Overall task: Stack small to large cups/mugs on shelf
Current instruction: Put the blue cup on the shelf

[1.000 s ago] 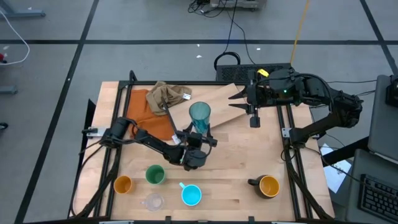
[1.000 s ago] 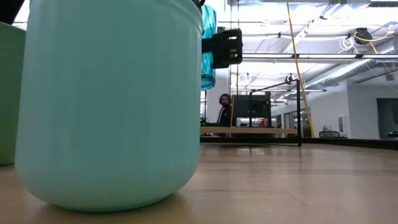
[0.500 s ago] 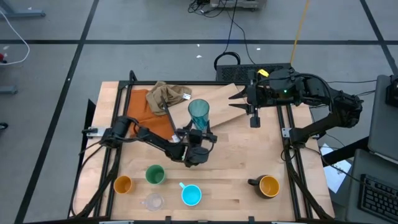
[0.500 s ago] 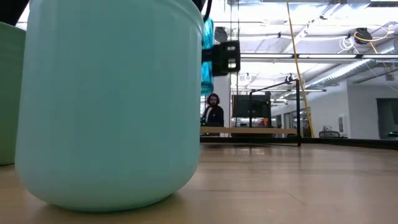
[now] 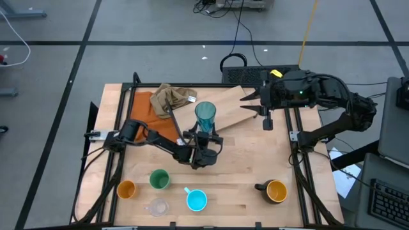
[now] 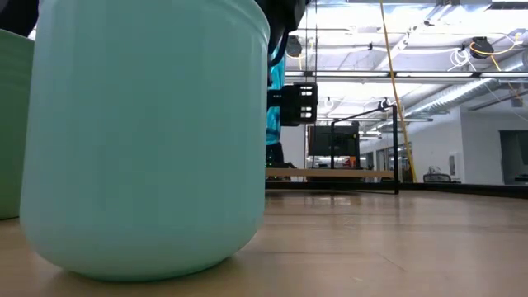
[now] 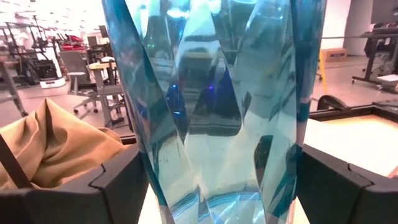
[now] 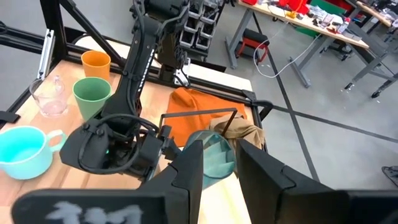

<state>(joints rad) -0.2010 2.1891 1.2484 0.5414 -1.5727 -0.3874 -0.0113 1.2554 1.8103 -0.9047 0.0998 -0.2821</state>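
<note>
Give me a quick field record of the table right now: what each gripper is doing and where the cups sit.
left gripper: closed on the teal tumbler, held upright at table centre
right gripper: empty, fingers narrowly apart, over the far right of the table
front row: orange cup, green cup, clear glass, light-blue mug
black mug: front right, apart
far left: orange cloth, tan cloth

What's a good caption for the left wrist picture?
Left end effector gripping the teal tumbler, tan cloth behind.
</note>
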